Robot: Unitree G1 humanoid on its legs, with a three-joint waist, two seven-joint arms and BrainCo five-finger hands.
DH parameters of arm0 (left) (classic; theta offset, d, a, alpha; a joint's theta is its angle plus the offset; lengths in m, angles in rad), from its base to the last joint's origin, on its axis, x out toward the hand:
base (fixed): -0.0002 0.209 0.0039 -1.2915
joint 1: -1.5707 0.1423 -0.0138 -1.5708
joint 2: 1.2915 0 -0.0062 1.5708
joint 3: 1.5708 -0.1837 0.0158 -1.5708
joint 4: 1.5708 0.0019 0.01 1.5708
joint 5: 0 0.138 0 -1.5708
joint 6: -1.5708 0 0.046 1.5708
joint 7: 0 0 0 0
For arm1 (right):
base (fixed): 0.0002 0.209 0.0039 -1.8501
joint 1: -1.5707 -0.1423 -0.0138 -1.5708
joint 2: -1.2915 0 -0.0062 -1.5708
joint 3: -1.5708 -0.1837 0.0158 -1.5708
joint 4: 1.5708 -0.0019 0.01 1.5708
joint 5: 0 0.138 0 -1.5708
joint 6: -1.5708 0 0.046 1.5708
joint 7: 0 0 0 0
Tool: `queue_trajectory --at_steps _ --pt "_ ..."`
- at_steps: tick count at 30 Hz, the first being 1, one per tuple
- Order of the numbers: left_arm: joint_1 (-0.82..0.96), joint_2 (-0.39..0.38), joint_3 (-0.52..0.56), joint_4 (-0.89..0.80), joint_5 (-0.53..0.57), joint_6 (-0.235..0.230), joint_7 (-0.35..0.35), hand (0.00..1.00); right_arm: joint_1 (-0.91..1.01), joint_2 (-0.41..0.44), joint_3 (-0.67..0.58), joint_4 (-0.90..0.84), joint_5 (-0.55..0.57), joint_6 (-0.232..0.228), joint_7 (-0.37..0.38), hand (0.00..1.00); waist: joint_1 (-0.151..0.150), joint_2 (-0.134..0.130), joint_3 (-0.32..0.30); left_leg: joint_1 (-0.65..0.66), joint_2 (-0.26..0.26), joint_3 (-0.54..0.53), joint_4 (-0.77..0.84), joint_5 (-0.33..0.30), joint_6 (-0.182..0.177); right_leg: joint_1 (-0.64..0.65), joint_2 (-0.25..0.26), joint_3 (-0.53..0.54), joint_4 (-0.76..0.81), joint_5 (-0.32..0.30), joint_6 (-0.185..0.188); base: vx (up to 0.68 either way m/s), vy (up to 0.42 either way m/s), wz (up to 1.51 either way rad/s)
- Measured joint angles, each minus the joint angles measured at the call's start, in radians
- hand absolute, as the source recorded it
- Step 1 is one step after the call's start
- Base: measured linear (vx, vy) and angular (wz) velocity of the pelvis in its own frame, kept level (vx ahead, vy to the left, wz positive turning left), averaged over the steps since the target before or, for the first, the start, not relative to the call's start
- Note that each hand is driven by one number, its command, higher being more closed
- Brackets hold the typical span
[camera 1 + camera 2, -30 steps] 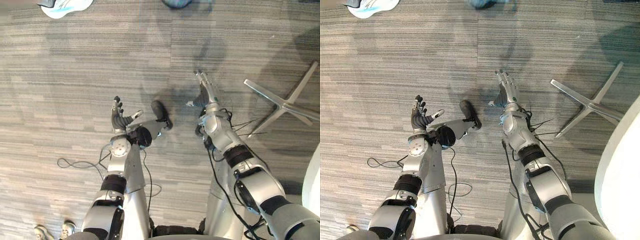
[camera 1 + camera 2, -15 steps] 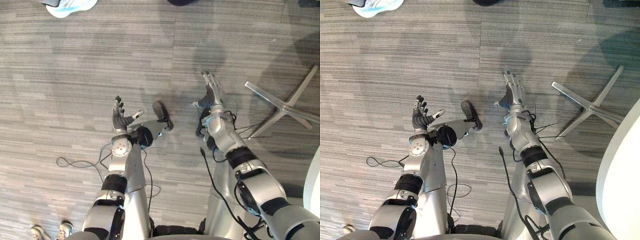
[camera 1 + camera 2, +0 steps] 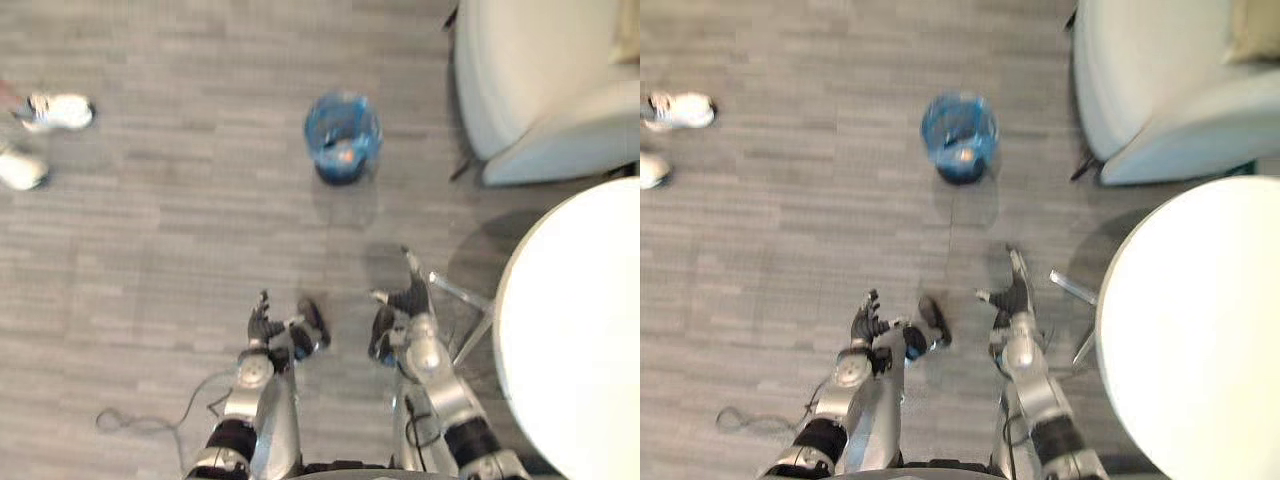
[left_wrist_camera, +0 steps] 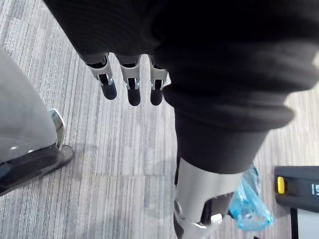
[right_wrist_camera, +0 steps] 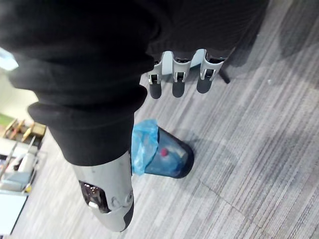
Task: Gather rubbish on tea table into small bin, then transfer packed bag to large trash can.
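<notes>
Small bin [image 3: 342, 137]: blue-lined, 12 o'clock.
Left hand [image 3: 262, 325]: fingers straight, empty.
Right hand [image 3: 408, 298]: fingers straight, empty.
Surface [image 3: 575, 330]: white, 4 o'clock.

Grey streaked carpet [image 3: 180, 230], a dark small bin [image 5: 179, 167] with a translucent blue bag [image 5: 144, 144], a white table [image 3: 580, 330], a cream armchair [image 3: 540, 80], white shoes [image 3: 60, 110].

One bin [image 3: 342, 140], one round table [image 3: 580, 330], one pale seat [image 3: 540, 90], two white shoes [image 3: 60, 110], one left hand [image 3: 262, 322], one right hand [image 3: 410, 297]
</notes>
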Motion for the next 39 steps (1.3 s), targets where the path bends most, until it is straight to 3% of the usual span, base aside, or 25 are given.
queue_trajectory --at_steps 2,8,16,19,21,23,24,25,27,29,30,31,32,34,35,37,38,39 --pt "0.022 0.004 -0.004 0.042 0.022 0.004 -0.007 0.0 0.006 -0.002 -0.044 0.1 0.027 -0.003 0.02 0.0 -0.026 0.007 -0.039 0.049 -0.016 -0.014 -0.061 0.03 0.011 0.068 0.014 -0.013 -0.081 0.025 0.004 0.17 0.019 0.12" --pt "0.056 0.04 -0.003 0.11 0.06 0.016 -0.041 0.0 0.051 -0.026 -0.156 0.382 0.091 -0.003 0.084 0.0 -0.038 0.019 -0.121 0.217 -0.085 -0.069 -0.272 0.122 0.005 0.259 0.036 -0.054 -0.304 0.1 0.018 0.16 -0.011 0.11" --pt "0.074 0.06 -0.004 0.146 0.102 0.02 -0.047 0.0 0.059 -0.036 -0.209 0.469 0.097 0.012 0.105 0.0 -0.058 0.025 -0.138 0.29 -0.092 -0.067 -0.314 0.128 -0.017 0.299 0.038 -0.048 -0.279 0.063 0.011 0.05 -0.039 -0.01" --pt "0.114 0.065 0.011 0.145 0.102 0.021 -0.047 0.0 0.068 -0.04 -0.202 0.475 0.099 0.014 0.127 0.0 -0.052 0.029 -0.137 0.284 -0.027 -0.039 -0.176 0.019 -0.085 0.31 0.058 -0.009 -0.219 0.009 -0.004 0.01 -0.07 -0.36" --pt "0.158 0.057 0.03 0.142 0.101 0.021 -0.056 0.0 0.072 -0.035 -0.179 0.46 0.101 0.013 0.148 0.0 -0.047 0.047 -0.132 0.283 0.039 -0.016 -0.072 -0.041 -0.082 0.334 0.098 0.004 -0.181 -0.026 -0.02 0.01 -0.095 -0.38" --pt "0.17 0.043 0.069 0.131 0.095 0.023 -0.066 0.0 0.077 -0.033 -0.168 0.457 0.099 0.013 0.163 0.0 -0.041 0.06 -0.126 0.252 0.1 -0.039 0.092 -0.031 -0.115 0.371 0.116 0.01 -0.192 -0.047 -0.04 0.04 -0.031 0.01" --pt "0.167 0.035 0.091 0.115 0.09 0.019 -0.066 0.0 0.08 -0.031 -0.173 0.463 0.099 0.017 0.163 0.0 -0.024 0.048 -0.118 0.177 0.118 -0.076 0.22 0.006 -0.121 0.401 0.114 0.014 -0.216 -0.047 -0.042 0.09 -0.041 0.07" --pt "0.167 0.033 0.095 0.109 0.086 0.018 -0.066 0.0 0.079 -0.031 -0.179 0.468 0.099 0.018 0.162 0.0 -0.018 0.049 -0.117 0.157 0.115 -0.09 0.238 0.001 -0.116 0.411 0.111 0.02 -0.223 -0.049 -0.046 0.13 -0.037 0.05" --pt "0.166 0.028 0.096 0.101 0.074 0.014 -0.065 0.0 0.063 -0.035 -0.22 0.498 0.098 0.022 0.15 0.0 -0.013 0.053 -0.114 0.105 0.068 -0.132 0.16 -0.002 -0.111 0.43 0.083 0.033 -0.233 -0.056 -0.038 0.14 0.05 -0.04" --pt "0.162 0.021 0.096 0.101 0.062 0.013 -0.065 0.0 0.049 -0.051 -0.231 0.52 0.097 0.025 0.134 0.0 0.003 0.058 -0.112 0.091 0.013 -0.172 -0.035 0.026 -0.146 0.442 0.065 0.055 -0.252 -0.061 -0.031 0.25 0.15 -0.28" --pt "0.161 0.018 0.097 0.101 0.057 0.012 -0.064 0.0 0.046 -0.057 -0.247 0.539 0.096 0.026 0.123 0.0 0.008 0.065 -0.113 0.097 -0.005 -0.203 -0.188 0.061 -0.192 0.458 0.069 0.064 -0.279 -0.065 -0.023 0.37 0.252 -0.48" --pt "0.165 0.018 0.103 0.102 0.054 0.012 -0.063 0.0 0.056 -0.059 -0.247 0.548 0.091 0.028 0.116 0.0 0.019 0.073 -0.115 0.109 -0.003 -0.221 -0.263 0.065 -0.19 0.47 0.085 0.08 -0.292 -0.078 -0.002 0.34 0.256 -0.53" --pt "0.163 0.019 0.114 0.102 0.051 0.01 -0.064 0.0 0.059 -0.059 -0.247 0.549 0.086 0.03 0.113 0.0 0.024 0.069 -0.113 0.102 -0.003 -0.234 -0.233 0.101 -0.146 0.48 0.084 0.088 -0.287 -0.089 0.012 0.4 0.296 -0.57" --pt "0.16 0.029 0.137 0.102 0.045 0.007 -0.063 0.0 0.073 -0.058 -0.245 0.547 0.058 0.036 0.113 0.0 0.025 0.028 -0.131 0.068 -0.038 -0.236 -0.092 0.088 -0.061 0.5 0.038 0.11 -0.247 -0.158 0.037 0.48 0.266 -0.29" --pt "0.155 0.034 0.135 0.104 0.045 0.003 -0.063 0.0 0.099 -0.056 -0.245 0.548 0.048 0.036 0.113 0.0 0.019 -0.004 -0.143 0.071 -0.069 -0.231 -0.042 0.057 -0.018 0.459 -0.008 0.118 -0.089 -0.174 0.055 0.53 0.215 -0.02" --pt "0.151 0.046 0.132 0.113 0.045 0.009 -0.063 0.0 0.092 -0.052 -0.244 0.542 0.048 0.038 0.117 0.0 -0.002 -0.017 -0.139 0.105 -0.109 -0.23 -0.039 0.019 0.006 0.367 -0.05 0.154 0.156 -0.119 0.088 0.58 0.244 0.16" --pt "0.153 0.054 0.13 0.116 0.037 0.017 -0.062 0.0 0.082 -0.056 -0.243 0.541 0.046 0.042 0.117 0.0 -0.013 -0.019 -0.127 0.153 -0.125 -0.234 -0.041 -0.011 0.017 0.289 -0.065 0.168 0.35 -0.086 0.089 0.52 0.192 0.21" --pt "0.156 0.054 0.125 0.116 0.035 0.019 -0.061 0.0 0.082 -0.059 -0.238 0.541 0.042 0.043 0.118 0.0 -0.021 -0.017 -0.118 0.185 -0.125 -0.234 -0.042 -0.023 0.024 0.268 -0.068 0.163 0.417 -0.098 0.075 0.49 0.128 0.08"
